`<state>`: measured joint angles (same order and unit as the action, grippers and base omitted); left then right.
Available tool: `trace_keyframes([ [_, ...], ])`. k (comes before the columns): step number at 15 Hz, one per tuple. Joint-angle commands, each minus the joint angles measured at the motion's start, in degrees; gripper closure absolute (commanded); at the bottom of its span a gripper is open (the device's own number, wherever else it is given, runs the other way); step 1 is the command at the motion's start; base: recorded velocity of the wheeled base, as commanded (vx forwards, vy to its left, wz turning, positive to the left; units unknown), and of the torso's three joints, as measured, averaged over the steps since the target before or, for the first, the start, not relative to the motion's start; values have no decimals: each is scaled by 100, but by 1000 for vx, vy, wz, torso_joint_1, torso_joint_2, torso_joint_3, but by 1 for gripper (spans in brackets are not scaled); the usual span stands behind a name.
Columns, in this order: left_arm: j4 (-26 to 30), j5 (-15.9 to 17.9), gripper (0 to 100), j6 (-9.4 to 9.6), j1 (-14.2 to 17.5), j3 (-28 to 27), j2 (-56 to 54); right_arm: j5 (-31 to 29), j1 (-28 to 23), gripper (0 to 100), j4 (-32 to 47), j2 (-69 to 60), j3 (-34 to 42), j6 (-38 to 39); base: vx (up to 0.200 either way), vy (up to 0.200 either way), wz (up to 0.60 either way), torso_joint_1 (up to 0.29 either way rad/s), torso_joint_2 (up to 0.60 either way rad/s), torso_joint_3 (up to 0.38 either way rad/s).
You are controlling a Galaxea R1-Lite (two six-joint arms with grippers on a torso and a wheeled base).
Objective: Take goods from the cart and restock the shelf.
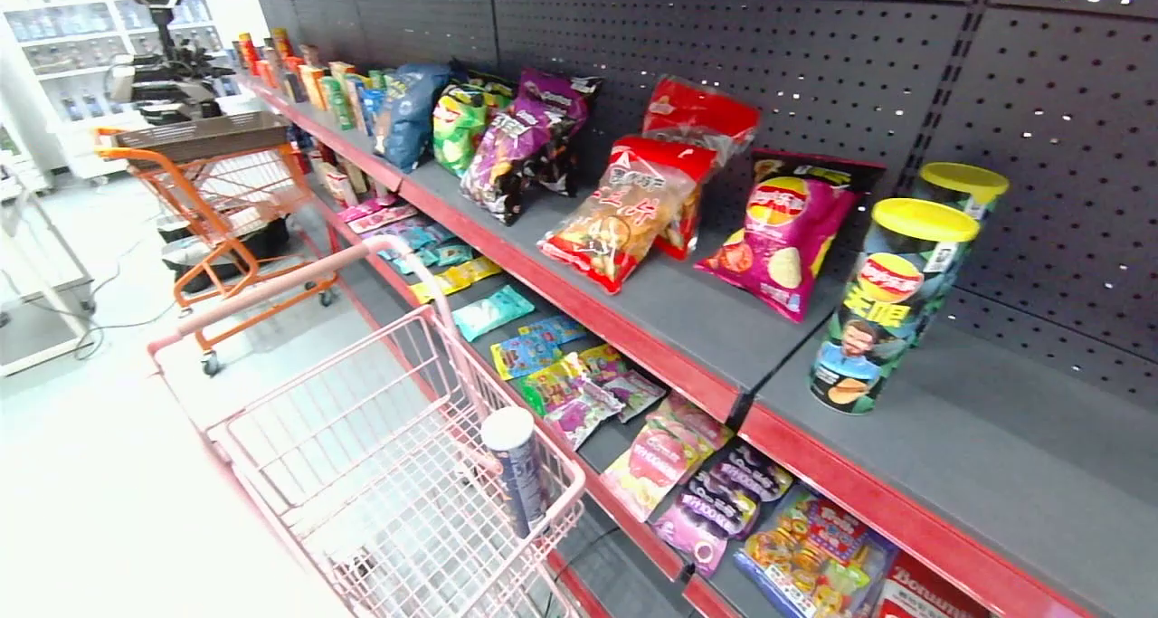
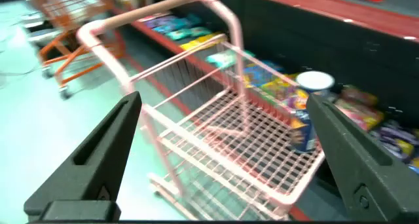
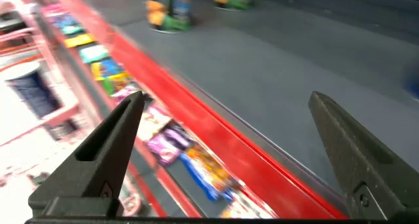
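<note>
Nearest, the pink cart (image 1: 362, 473) is sitting around 7 o'clock in the head view. A single blue can (image 1: 514, 469) with a pale lid is standing upright in the basket corner closest to the shelf (image 1: 950, 455), its long axis running vertical.

The left claw (image 2: 223, 99) is facing the pink cart (image 2: 216, 139) with its two fingers spread wide and nothing between them. The blue can (image 2: 308, 116) is lying ahead of it, off the gap's centre line and showing just beside one finger. I judge that offset to be what the coming move is turning on. The claw is needing to shift sideways until the upright can is sitting between the fingers, then close across its width.

The left arm is looking the nearer of the two. The right claw (image 3: 226, 96) is also gaping empty over the shelf (image 3: 281, 60), with the blue can (image 3: 29, 86) well apart from it beyond the red edge.

Farther on, at about 3 o'clock in the head view, two yellow-lidded cans (image 1: 891, 301) are standing on the shelf, with bare board lying at their 4 o'clock. Whether the blue can is matching them is hard to tell, since its label is blurring.

Chip bags (image 1: 783, 233) are leaning at 1 o'clock, and an orange cart (image 1: 226, 193) is waiting at 10 o'clock.
</note>
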<state>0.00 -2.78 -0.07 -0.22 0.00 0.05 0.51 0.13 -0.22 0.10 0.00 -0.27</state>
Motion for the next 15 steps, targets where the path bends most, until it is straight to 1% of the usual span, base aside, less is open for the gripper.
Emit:
trace_keyframes([
  [1,0,-3,0,-1,-4,0,4,2,4,0,-4,-1,0,0,0,0,0,0,0,0],
  [8,0,5,0,-10,-4,0,4,2,4,0,-4,8,0,9,0,0,0,0,0,0],
  [15,0,5,0,-1,-4,0,4,2,4,0,-4,-1,0,9,0,0,0,-126,301,175],
])
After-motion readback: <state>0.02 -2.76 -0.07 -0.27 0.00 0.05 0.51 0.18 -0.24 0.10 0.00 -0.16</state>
